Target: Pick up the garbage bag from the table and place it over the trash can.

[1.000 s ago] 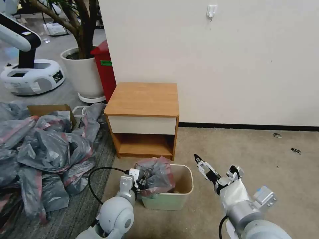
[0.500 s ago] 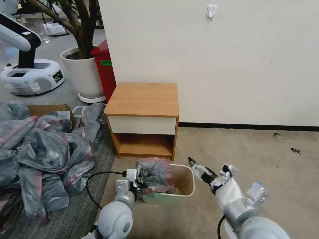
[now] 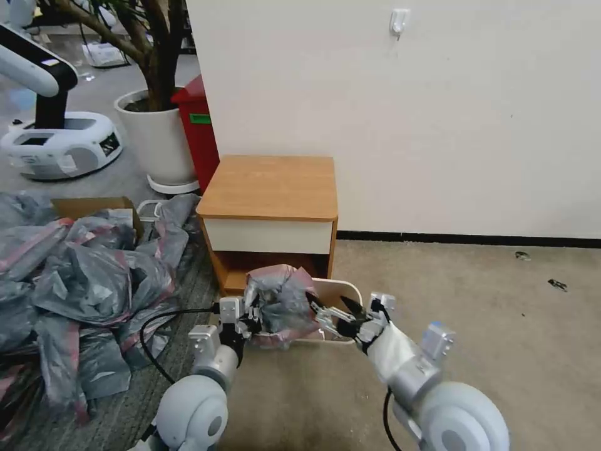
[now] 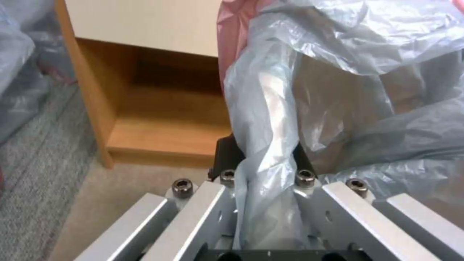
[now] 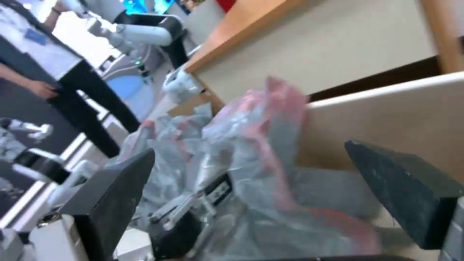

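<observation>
Left gripper point(image 3: 255, 315): clamped on bag point(image 3: 282, 300), left side of bin point(image 3: 341, 289).
Right gripper point(image 3: 332, 311): jaws spread, empty, at bag's right.
Table point(image 3: 270, 186): just beyond bin.

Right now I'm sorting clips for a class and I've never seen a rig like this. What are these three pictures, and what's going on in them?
This is a wheeled robot with two arms, each ending in a gripper. The head view looks down from the robot's head; the other two views come from a camera on each wrist.

In the head view, the left gripper is shut on the garbage bag, a thin grey plastic bag with a pink band. It holds the bag bunched up at the left end of the trash can, a small cream bin on the bare floor in front of the table. The left wrist view shows the bag pinched between that gripper's fingers.

The right gripper is open, right beside the bag over the can. Its two dark fingers frame the right wrist view.

At the left lies a heap of bags.
</observation>
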Controlling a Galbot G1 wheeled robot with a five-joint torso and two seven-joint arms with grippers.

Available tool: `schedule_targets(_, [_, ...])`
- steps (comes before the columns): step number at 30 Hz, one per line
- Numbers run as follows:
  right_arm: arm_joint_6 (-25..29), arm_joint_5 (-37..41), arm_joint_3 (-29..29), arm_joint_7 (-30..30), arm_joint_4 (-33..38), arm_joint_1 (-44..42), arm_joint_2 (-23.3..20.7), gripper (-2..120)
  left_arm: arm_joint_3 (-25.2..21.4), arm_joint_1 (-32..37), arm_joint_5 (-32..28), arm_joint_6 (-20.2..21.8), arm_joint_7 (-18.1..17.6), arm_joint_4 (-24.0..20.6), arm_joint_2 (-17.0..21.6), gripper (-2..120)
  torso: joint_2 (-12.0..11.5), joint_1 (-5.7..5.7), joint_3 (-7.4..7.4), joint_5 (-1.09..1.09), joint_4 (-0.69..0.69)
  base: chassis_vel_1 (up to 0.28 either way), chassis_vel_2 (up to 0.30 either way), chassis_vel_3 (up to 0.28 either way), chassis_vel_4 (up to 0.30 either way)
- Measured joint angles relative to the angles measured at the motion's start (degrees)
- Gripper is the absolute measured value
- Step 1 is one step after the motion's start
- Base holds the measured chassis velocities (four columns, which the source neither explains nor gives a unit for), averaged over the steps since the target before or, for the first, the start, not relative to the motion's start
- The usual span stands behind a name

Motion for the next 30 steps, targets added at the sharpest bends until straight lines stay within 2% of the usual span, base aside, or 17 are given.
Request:
schedule_targets(4, [0.42,-0.29,-1.24,-0.20,-1.34,1.05,1.15,100,-0.10,0.27,0.01,-0.33,0.55,-0.38,0.11,5,0.00,0.00,0.00,0.00,0.00,0.000,0.000,0.000,0.000])
schedule_targets(9, [2.20,-2.30,-2.98,-1.49,-3.28,2.12,3.85,92,-0.12,0.48,0.03,-0.80,1.25,-1.00,0.27,5,0.00,0.00,0.00,0.00,0.00,0.000,0.000,0.000,0.000])
schedule_targets(12, [2.83,-3.48,-3.69,-2.07,-3.78,2.12,5.07,77,-0.15,0.42,0.02,-0.84,1.32,-1.25,0.24,5,0.00,0.00,0.00,0.01,0.00,0.000,0.000,0.000,0.000])
schedule_targets(13, [2.83,-3.48,-3.69,-2.07,-3.78,2.12,5.07,77,-0.15,0.42,0.02,-0.84,1.32,-1.25,0.24,5,0.00,0.00,0.00,0.01,0.00,0.000,0.000,0.000,0.000])
schedule_targets(17, [3.15,-4.05,-3.82,-2.11,-3.93,2.03,5.35,59,-0.25,0.44,-0.13,-0.84,1.32,-1.39,0.02,5,0.00,0.00,0.00,0.01,0.00,0.000,0.000,0.000,0.000])
schedule_targets(18, [3.15,-4.05,-3.82,-2.11,-3.93,2.03,5.35,59,-0.25,0.44,-0.13,-0.84,1.32,-1.39,0.02,5,0.00,0.00,0.00,0.01,0.00,0.000,0.000,0.000,0.000])
schedule_targets(19, [3.27,-4.19,-3.78,-2.11,-3.99,2.03,5.36,53,-0.26,0.48,-0.33,-0.84,1.32,-1.40,-0.08,5,0.00,0.00,0.00,0.01,0.00,0.000,0.000,0.000,0.000])
schedule_targets(21, [3.46,-4.52,-3.72,-2.11,-4.12,2.05,5.39,47,-0.25,0.59,-1.25,-0.80,1.30,-1.49,-0.27,5,0.00,0.00,0.00,0.01,0.00,0.000,0.000,0.000,0.000])
schedule_targets(22, [3.53,-4.84,-3.70,-2.11,-4.20,2.11,5.46,40,-0.23,0.64,-1.90,-0.74,1.22,-1.50,-0.43,5,0.00,0.00,0.00,0.01,0.00,0.000,0.000,0.000,0.000])
schedule_targets(24, [3.59,-5.08,-3.65,-2.11,-4.25,2.16,5.50,36,-0.22,0.65,-2.41,-0.71,1.14,-1.50,-0.59,5,0.00,0.00,0.00,0.01,0.00,0.000,0.000,0.000,0.000])
schedule_targets(26, [3.65,-5.32,-3.49,-2.05,-4.26,2.18,5.42,25,-0.21,0.62,-3.72,-0.61,0.92,-1.52,-0.98,5,0.00,0.00,0.00,0.01,0.00,0.000,0.000,0.000,0.000])
schedule_targets(27, [3.65,-5.32,-3.49,-2.05,-4.26,2.18,5.42,25,-0.21,0.62,-3.72,-0.61,0.92,-1.52,-0.98,5,0.00,0.00,0.00,0.01,0.00,0.000,0.000,0.000,0.000])
schedule_targets(30, [3.98,-5.73,-3.01,-1.94,-4.26,2.02,4.77,13,-0.18,0.60,-5.50,-0.44,0.15,-1.84,-1.28,5,0.00,0.00,0.00,0.01,0.00,0.000,0.000,0.000,0.000])
